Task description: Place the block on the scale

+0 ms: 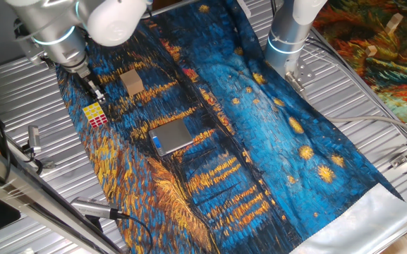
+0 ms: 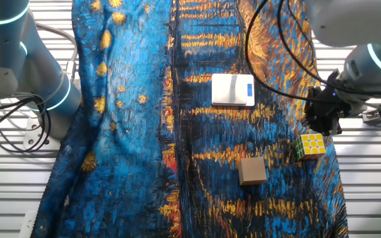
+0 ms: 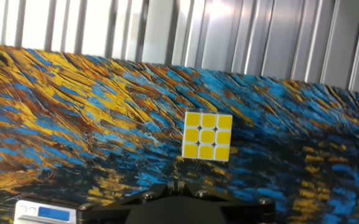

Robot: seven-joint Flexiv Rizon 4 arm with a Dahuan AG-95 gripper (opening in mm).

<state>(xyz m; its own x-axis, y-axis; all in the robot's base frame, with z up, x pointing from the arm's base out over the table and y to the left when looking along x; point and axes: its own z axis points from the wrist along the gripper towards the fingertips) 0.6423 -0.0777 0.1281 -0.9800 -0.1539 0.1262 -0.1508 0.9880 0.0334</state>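
So the puzzle cube [image 1: 96, 115] sits on the painted cloth [image 1: 274, 141] covering the bench [image 1: 20, 99], near the cloth's edge with its yellow face up, and nothing is holding it. The pincer [image 2: 323, 119] hangs just beside and above it, and its fingers are together. The scale [image 2: 232, 89] lies flat nearer the middle of the cloth with nothing on its plate, and a plain wooden block [image 2: 251, 170] sits nearby.
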